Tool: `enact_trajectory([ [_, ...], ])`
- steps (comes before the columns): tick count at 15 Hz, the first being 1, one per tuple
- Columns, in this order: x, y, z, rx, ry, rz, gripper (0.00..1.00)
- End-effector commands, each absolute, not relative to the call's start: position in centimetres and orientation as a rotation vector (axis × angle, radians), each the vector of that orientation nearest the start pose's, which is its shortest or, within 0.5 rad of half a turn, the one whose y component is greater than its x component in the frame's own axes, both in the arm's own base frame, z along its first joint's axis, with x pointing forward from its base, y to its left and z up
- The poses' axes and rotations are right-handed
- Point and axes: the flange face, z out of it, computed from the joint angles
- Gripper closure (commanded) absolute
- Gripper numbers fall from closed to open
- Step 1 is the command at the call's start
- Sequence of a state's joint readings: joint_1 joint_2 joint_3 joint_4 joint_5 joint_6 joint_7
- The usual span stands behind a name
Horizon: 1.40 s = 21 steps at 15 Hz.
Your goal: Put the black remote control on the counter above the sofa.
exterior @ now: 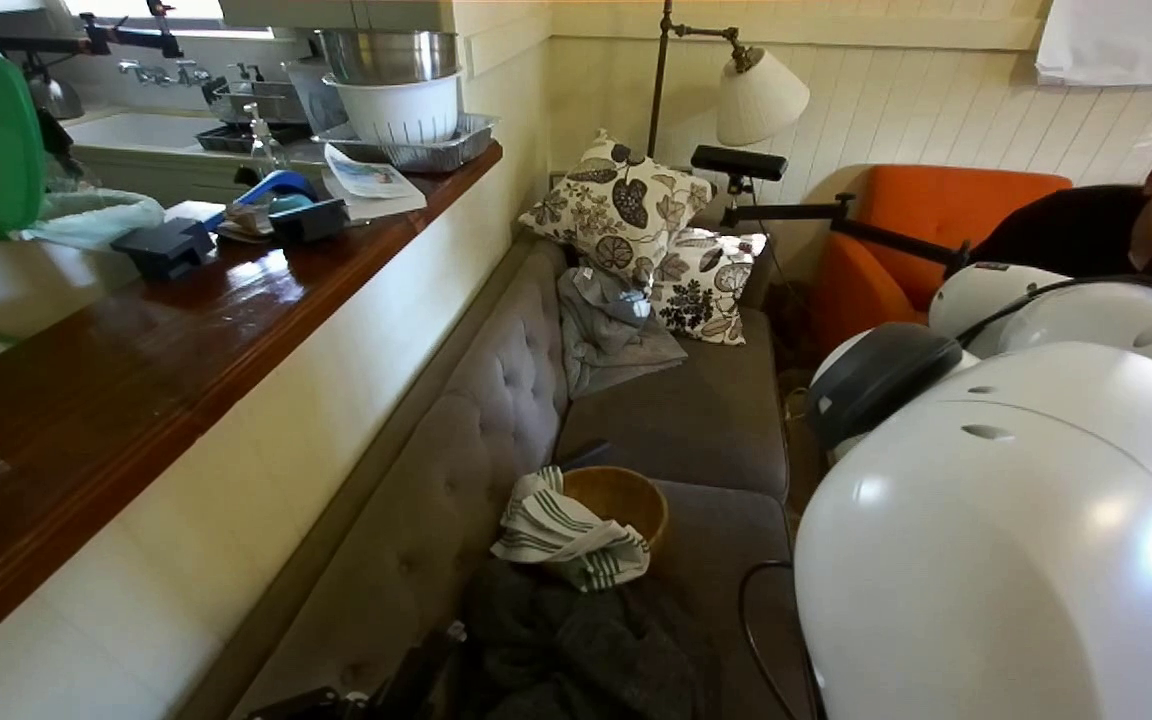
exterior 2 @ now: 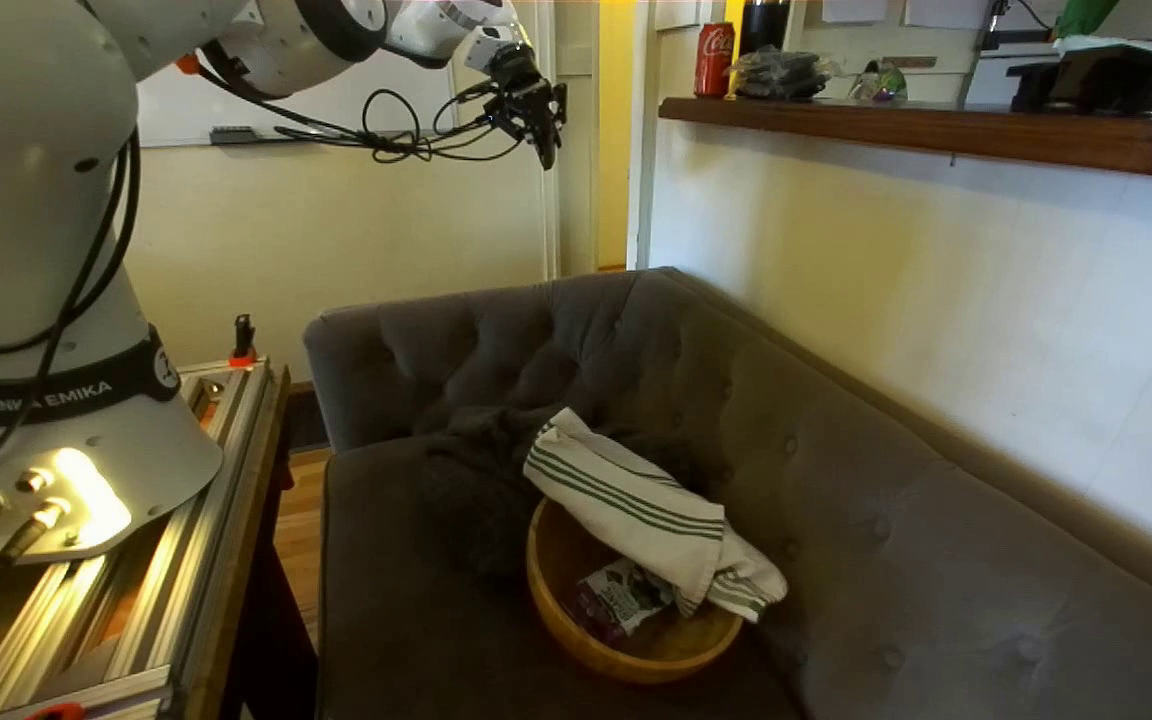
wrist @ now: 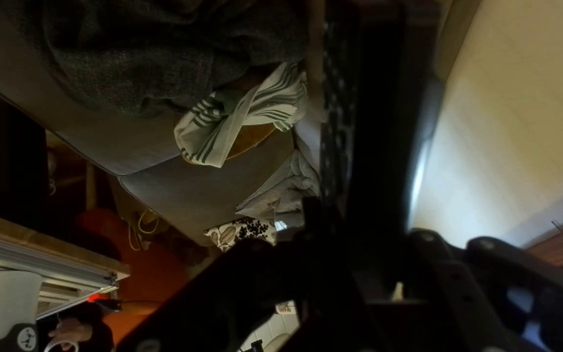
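Observation:
The black remote control (wrist: 377, 122) is a long dark bar with button-like bumps on one side in the wrist view. My gripper (wrist: 359, 230) is shut on it; the fingers are very dark there. In an exterior view the gripper (exterior 2: 533, 105) hangs in the air over the sofa's far end, with a dark bar pointing down from it. It also shows at the bottom edge in an exterior view (exterior: 406, 675). The reddish-brown counter (exterior: 226, 350) runs above the sofa (exterior: 506, 400). In an exterior view the counter (exterior 2: 916, 122) is right of the gripper at similar height.
A wooden bowl (exterior 2: 626, 665) with a striped towel (exterior 2: 626, 495) and a packet sits on the sofa, beside dark cloth (exterior 2: 481, 490). A slim dark thing (exterior: 586, 453) lies behind it. The counter bears a red can (exterior 2: 714, 60), plastic bags (exterior 2: 781, 73) and dark boxes (exterior: 166, 248).

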<state>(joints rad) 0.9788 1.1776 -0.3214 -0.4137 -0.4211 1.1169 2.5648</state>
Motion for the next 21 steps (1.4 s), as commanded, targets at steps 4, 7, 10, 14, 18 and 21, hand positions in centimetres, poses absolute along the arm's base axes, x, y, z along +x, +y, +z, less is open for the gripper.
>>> enact_trajectory([
  [4,52.4,52.3,35.9,-1.892,2.604,-1.292,0.7],
  [7,52.4,52.3,35.9,-1.892,2.605,-1.291,0.7],
  [10,52.4,52.3,35.9,-1.892,2.605,-1.291,0.7],
  [14,53.0,51.7,36.0,-1.884,2.619,-1.274,0.92],
  [18,56.8,48.1,36.7,-1.855,2.656,-1.258,0.92],
  [21,60.5,44.5,37.3,-1.912,2.642,-1.197,0.92],
])
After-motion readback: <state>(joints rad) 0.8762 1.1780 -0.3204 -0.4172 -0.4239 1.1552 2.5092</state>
